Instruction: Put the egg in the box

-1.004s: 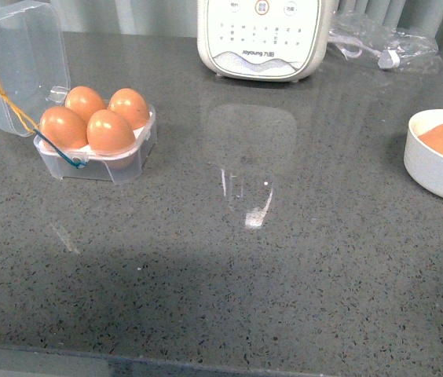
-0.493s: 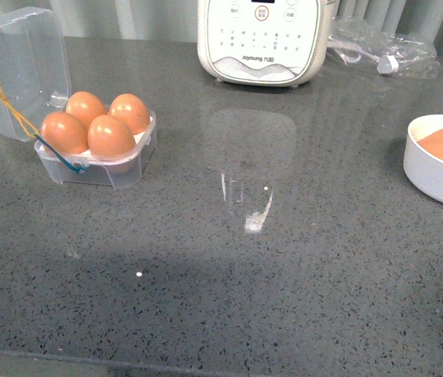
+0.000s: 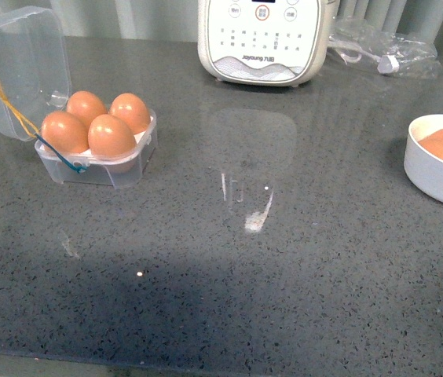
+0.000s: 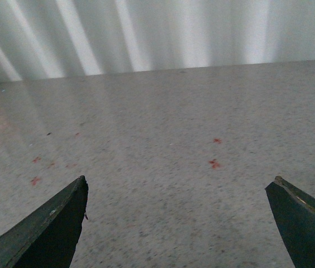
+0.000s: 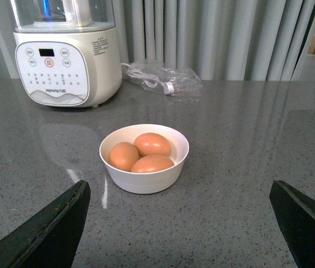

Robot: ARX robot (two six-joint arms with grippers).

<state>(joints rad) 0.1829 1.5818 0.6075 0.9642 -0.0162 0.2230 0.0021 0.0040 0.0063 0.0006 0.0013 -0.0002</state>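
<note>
The small clear plastic four-cell egg case sits at the upper left of the front view, its hinged clear lid thrown back; four smooth orange-brown eggs fill it, one to a cell, standing roughly on end, so no cell looks free for another. The round white bowl at the right edge of that view holds spare brown eggs; the right wrist view shows three of these spare brown eggs lying on their sides, straight ahead of the right gripper and centred between its widely spread fingers; that arm is probably the nearer to them. The left gripper, equally spread and empty, faces only bare grey speckled countertop; how it lies from the case cannot be told.
</note>
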